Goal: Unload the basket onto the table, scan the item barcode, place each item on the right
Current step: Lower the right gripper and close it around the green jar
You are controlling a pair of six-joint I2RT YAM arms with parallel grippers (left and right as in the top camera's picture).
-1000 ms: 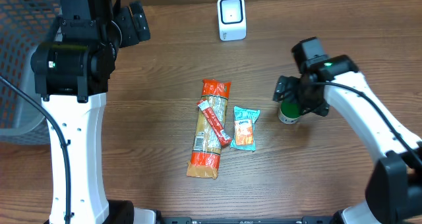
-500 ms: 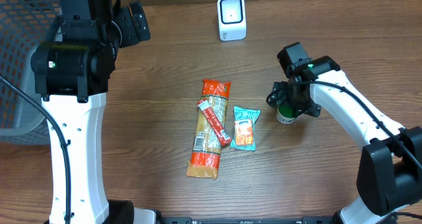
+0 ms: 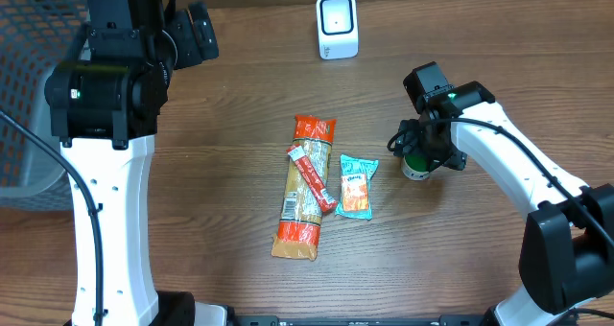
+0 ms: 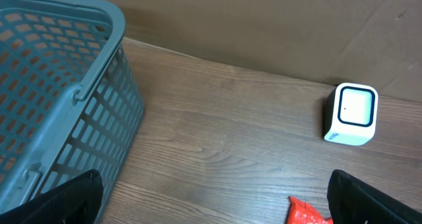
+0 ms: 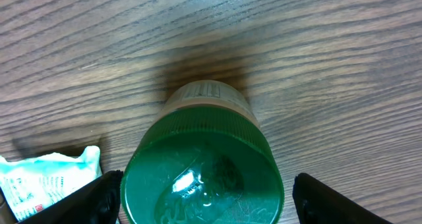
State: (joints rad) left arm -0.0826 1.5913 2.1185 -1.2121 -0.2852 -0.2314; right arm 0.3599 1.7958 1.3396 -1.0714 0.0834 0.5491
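Overhead view: the right end effector point(image 3: 422, 153) sits directly over the green-capped bottle point(image 3: 415, 165), which stands upright on the table point(image 3: 221, 173) at its right side, well apart from the scanner point(image 3: 337, 26) at the far edge. In the right wrist view the fingers point(image 5: 99, 197) are apart and flank the green cap on both sides. The gaps are narrow and no firm contact shows, so this reads as lined up for a grasp, not clamped yet. The bottle is probably picked because it stands alone and upright, which makes a top-down pinch on the cap easy.

The left end effector point(image 4: 211, 201) is spread wide with nothing between its fingers. It is held high near the basket point(image 4: 59, 85) and looks toward the scanner, likely parked out of the way or waiting by the drop spot.

The long pasta packet point(image 3: 305, 187), red stick pack point(image 3: 312, 177) and teal pouch point(image 3: 356, 186) lie flat in a cluster mid-table. The stick overlaps the packet and the pouch is just beside them, all untouched.

The scanner window faces up, so an item must be carried up to it. The barcode's place on the bottle label can't be made out — too small.

Judged step: closing on the bottle, with lift and presentation to follow. Risk: a slip on the smooth cap.
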